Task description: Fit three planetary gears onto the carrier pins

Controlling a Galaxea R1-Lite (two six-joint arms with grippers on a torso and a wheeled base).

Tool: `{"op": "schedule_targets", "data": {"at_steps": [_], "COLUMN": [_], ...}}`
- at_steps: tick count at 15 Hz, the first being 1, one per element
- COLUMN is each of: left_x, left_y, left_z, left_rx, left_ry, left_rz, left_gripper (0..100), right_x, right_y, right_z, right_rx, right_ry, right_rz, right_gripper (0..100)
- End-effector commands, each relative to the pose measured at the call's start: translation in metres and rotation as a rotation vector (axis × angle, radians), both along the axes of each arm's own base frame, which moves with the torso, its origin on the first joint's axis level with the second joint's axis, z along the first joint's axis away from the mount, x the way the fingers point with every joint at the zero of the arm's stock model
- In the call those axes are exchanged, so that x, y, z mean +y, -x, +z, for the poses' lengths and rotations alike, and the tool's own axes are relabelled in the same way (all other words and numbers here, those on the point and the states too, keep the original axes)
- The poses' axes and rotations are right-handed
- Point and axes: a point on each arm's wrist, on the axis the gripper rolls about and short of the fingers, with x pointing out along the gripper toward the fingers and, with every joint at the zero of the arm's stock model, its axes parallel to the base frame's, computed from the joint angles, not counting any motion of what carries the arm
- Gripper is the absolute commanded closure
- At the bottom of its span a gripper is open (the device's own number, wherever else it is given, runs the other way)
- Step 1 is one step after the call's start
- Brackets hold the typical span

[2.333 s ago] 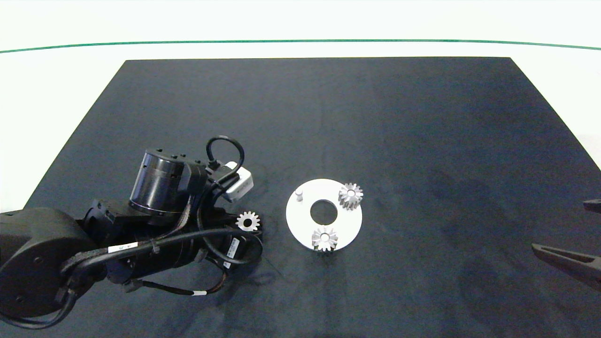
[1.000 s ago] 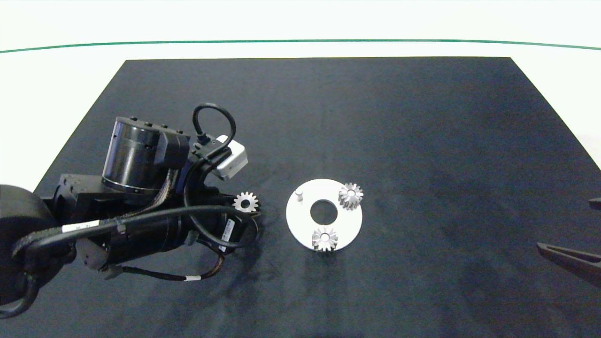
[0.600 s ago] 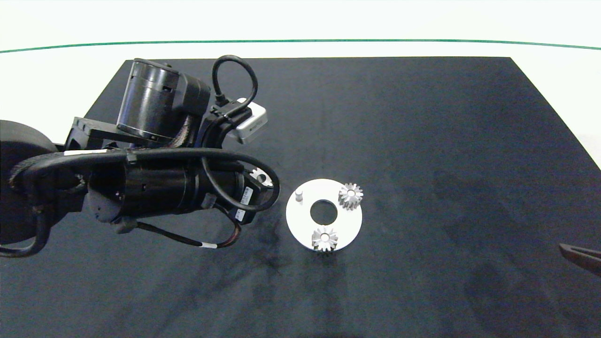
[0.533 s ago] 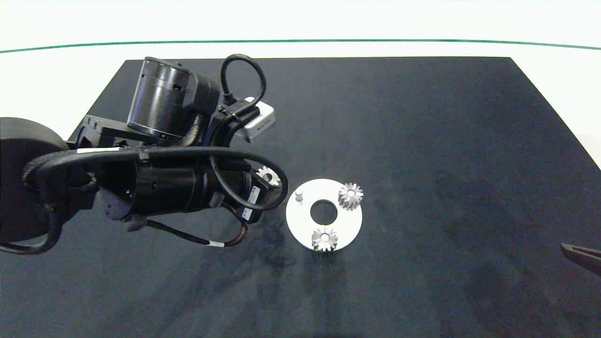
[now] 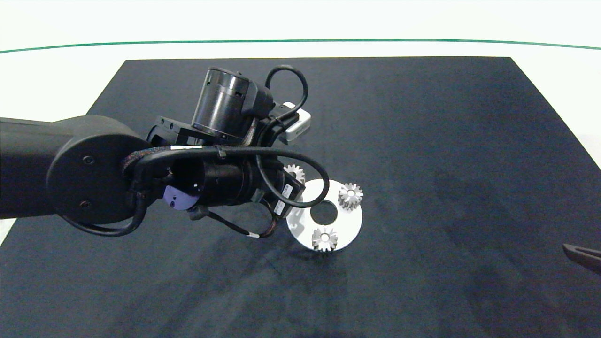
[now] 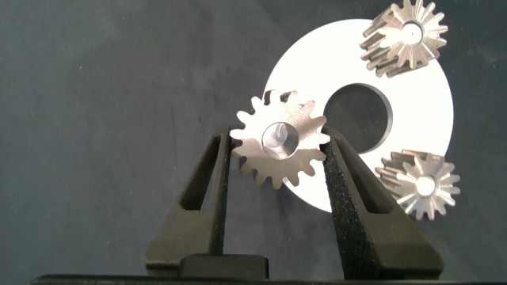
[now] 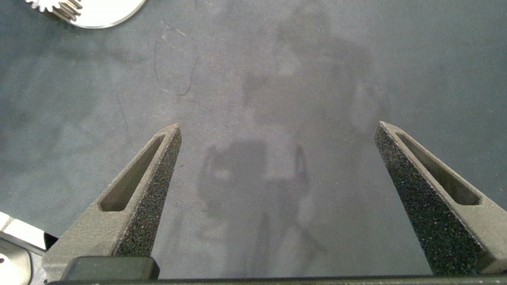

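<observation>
**Holding the third gear over the white disc, two gears already on their pins**

Head view first: the left arm reaches in from 9 o'clock, and its left tool (image 5: 295, 174) sits over the 10 o'clock edge of the white disc (image 5: 350, 224). You can just see the third gear (image 5: 294, 171) peeking out at the tip, the rest is under the wrist and cables. Two planetary gears are seated on the disc, one at about 1 o'clock (image 5: 350, 195) and one at 6 o'clock (image 5: 324, 239) around the centre hole. Everything's on the dark mat (image 5: 422, 117) covering the worktop. The right tool (image 5: 582, 256) only pokes in at the 3 o'clock edge, well apart from the disc.

Left wrist view: the left tool (image 6: 279, 154) is clamped on the third gear (image 6: 279, 145), flat face up, one finger (image 6: 207, 184) on each side of its teeth. Something pale shows through its centre hole; can't tell whether that's the free pin. The gear overlaps the disc (image 6: 420, 119) rim, with the other two gears (image 6: 402, 38) (image 6: 421, 184) on the far side.

Right wrist view: the right tool (image 7: 277, 162) hangs over bare mat, fingers spread wide, nothing between them. A sliver of the disc (image 7: 107, 14) shows in the corner.
</observation>
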Motion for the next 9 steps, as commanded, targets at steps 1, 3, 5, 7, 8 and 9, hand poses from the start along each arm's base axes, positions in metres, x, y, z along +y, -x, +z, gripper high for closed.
{"op": "schedule_targets", "data": {"at_steps": [1,3,5,7,8,9], "left_x": [-0.0058,-0.0074,-0.0102,-0.0127,-0.0129,-0.0124], "left_y": [-0.0065,-0.0084,-0.0059,-0.004,-0.0042,-0.0044], "left_z": [-0.0047,-0.0088,-0.0089,-0.0115,-0.0128,-0.0136], "left_rx": [0.007,0.016,0.017,0.026,0.028,0.03], "left_ry": [-0.017,-0.025,-0.026,-0.032,-0.034,-0.036], "left_rz": [-0.003,-0.003,-0.014,-0.022,-0.022,-0.021], "left_gripper": [100,100,100,100,100,100], "right_x": [0.0021,0.0033,0.0037,0.0039,0.0039,0.0039], "right_y": [0.0005,0.0014,0.0006,0.0002,0.0002,0.0002], "right_z": [-0.0019,-0.0041,-0.0043,-0.0044,-0.0044,-0.0044], "right_rx": [0.011,0.025,0.026,0.028,0.028,0.028], "right_ry": [0.004,0.011,0.012,0.012,0.012,0.012], "right_rz": [0.025,0.042,0.042,0.042,0.042,0.042], "right_gripper": [0,0,0,0,0,0]}}
